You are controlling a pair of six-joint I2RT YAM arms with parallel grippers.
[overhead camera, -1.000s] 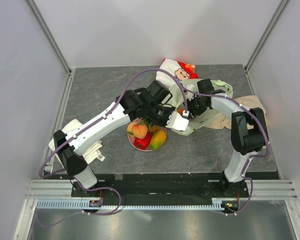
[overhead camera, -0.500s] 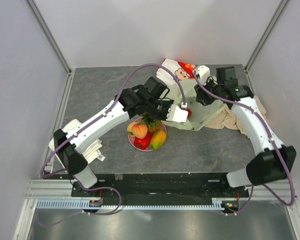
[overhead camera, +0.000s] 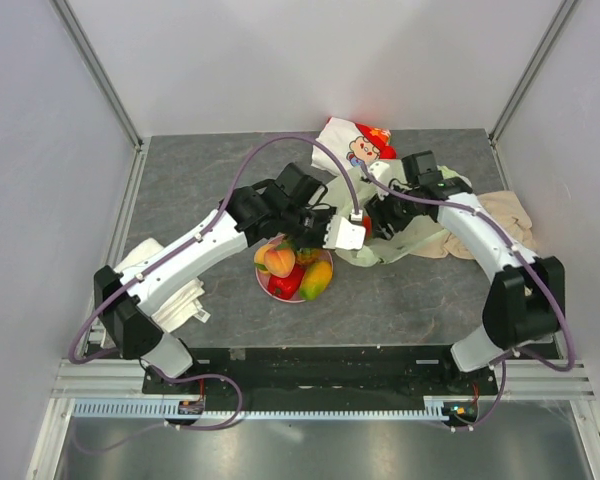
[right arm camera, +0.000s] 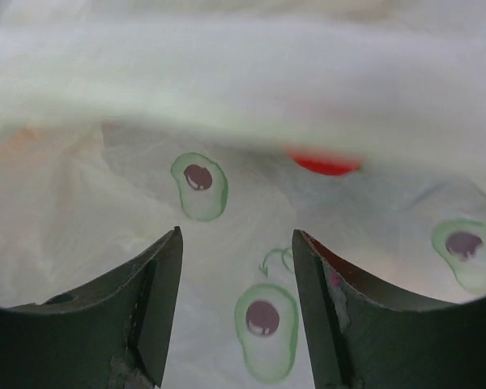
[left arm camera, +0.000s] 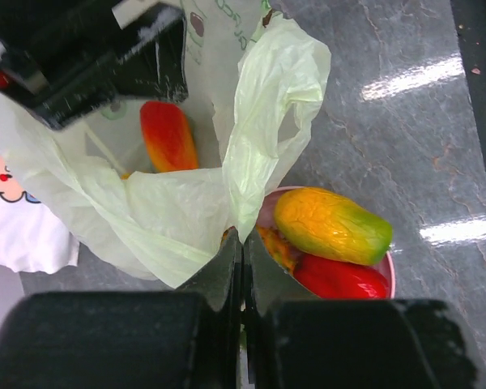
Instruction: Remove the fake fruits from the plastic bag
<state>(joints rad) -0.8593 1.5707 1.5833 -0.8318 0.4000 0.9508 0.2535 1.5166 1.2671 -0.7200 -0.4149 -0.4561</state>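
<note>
The pale-green plastic bag [left arm camera: 166,215] lies open beside a pink plate, and my left gripper [left arm camera: 242,237] is shut on its rim, holding the mouth up. A red and yellow fake fruit [left arm camera: 168,135] lies inside the bag. From above, my left gripper [overhead camera: 348,234] sits at the bag's [overhead camera: 395,246] left edge, with my right gripper [overhead camera: 378,217] just beyond it at the opening. My right gripper [right arm camera: 236,243] is open over the bag film [right arm camera: 227,146], with nothing between its fingers. A red fruit [right arm camera: 324,164] shows ahead through the film.
The pink plate [overhead camera: 326,260] holds a peach [overhead camera: 278,260], a red pepper piece [overhead camera: 285,284], a mango [overhead camera: 318,279] and a pineapple [overhead camera: 303,251]. A cartoon-printed pouch [overhead camera: 352,141] lies behind the bag, a beige cloth [overhead camera: 502,209] to its right, a white cloth [overhead camera: 178,297] at far left.
My right arm lifted back and to the right away from the bag, then came back to its mouth again with open jaws. The left gripper kept its hold, shifting slightly.
</note>
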